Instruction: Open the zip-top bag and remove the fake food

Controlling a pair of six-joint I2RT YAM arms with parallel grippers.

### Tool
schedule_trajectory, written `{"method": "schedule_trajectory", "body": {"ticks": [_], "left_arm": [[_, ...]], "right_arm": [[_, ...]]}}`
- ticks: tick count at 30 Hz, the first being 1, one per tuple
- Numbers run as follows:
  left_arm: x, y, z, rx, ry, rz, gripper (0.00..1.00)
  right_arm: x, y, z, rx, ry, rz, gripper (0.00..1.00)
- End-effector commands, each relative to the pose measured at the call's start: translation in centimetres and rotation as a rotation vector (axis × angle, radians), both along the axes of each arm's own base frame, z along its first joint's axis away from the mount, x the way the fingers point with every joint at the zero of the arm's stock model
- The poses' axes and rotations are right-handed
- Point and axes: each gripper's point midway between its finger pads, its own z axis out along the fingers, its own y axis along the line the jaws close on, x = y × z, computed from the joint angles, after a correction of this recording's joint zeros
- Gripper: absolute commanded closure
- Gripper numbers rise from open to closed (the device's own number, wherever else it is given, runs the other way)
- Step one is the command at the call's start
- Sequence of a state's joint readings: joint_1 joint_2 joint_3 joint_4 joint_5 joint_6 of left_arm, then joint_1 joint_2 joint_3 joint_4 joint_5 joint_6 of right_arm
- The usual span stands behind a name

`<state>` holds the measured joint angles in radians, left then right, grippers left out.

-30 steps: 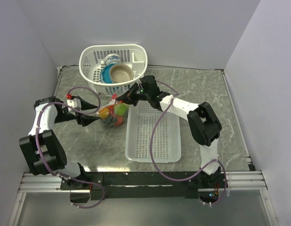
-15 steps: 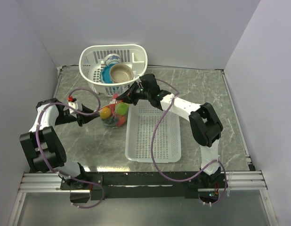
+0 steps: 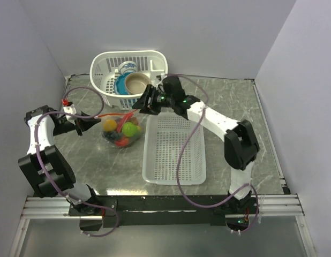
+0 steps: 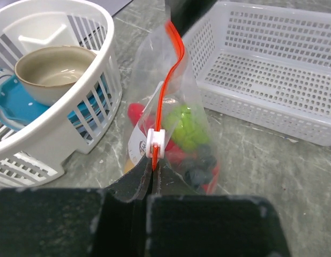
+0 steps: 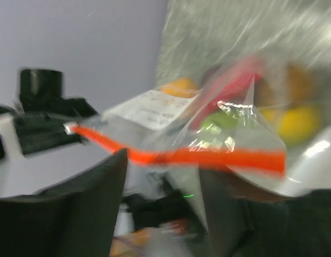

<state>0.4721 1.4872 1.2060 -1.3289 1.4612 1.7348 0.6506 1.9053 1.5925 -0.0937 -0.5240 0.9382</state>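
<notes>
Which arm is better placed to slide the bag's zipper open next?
Left, probably. The left gripper pinches the zip-top bag beside its white slider; the right gripper is letting go of the strip's far end.

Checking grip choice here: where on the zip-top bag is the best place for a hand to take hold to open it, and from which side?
The white slider on the orange-red zip strip, approached from the left hand end. The strip stands on edge, between that and the right hand, so a pinch across its flat sides should probably seat well.
</notes>
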Motion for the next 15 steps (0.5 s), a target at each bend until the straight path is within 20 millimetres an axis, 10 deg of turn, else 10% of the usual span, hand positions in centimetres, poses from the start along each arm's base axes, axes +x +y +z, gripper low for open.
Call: {"method": "schedule_trajectory", "body": {"ticks": [1,7,15], "left_arm": [[-1.0,-1.0,3.5,-0.097,-0.030,0.009,0.99],[-1.6,-2.7,4.4,-0.123,0.028,-0.042,0.99],[-1.4,-5.6,9.2,-0.191,0.335,-0.121,0.99]], "right_arm": [[-0.3,-4.7,11.1,-0.176,-0.712,0.000,0.00],[-5.0,-3.5,16.0,-0.241,-1.297,0.077,0.00],[-8.5,0.9,16.2,-0.244,-1.522,0.344,0.00]]}}
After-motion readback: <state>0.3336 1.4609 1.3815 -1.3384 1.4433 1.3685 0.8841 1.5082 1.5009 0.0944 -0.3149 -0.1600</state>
